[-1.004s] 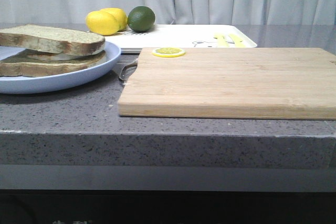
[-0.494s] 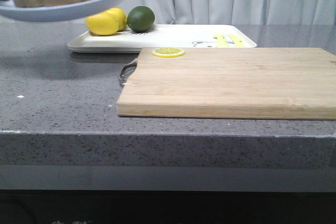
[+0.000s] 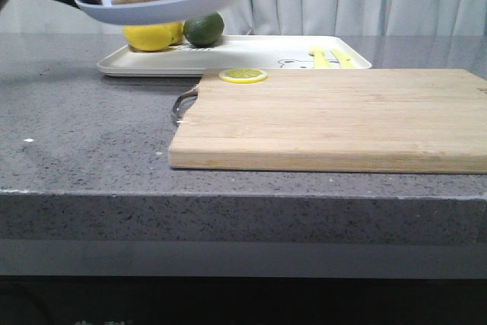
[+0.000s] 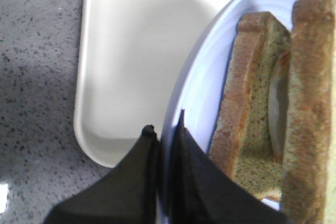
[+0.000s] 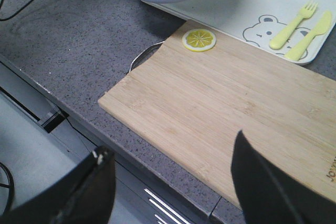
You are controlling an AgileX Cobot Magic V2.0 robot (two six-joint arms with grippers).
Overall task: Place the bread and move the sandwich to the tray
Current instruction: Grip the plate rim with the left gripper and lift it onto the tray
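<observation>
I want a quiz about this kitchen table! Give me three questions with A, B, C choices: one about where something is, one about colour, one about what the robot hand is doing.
1. Where is the thin round lemon slice?
A. on the wooden cutting board
B. on the pale blue round plate
C. on the grey stone counter

2. What colour are the little fork and knife on the flat white rectangular tray?
A. red
B. yellow
C. black

3. What is the left gripper doing?
A. hanging open over the board
B. pinching the plate's rim, holding it in the air
C. squeezing a lemon

Answers:
1 A, the slice lies on the board's far corner by the metal handle.
2 B, both show pale yellow beside the bear print.
3 B, its dark fingers close on the rim, and the plate with the egg sandwich hangs above the tray.
</observation>
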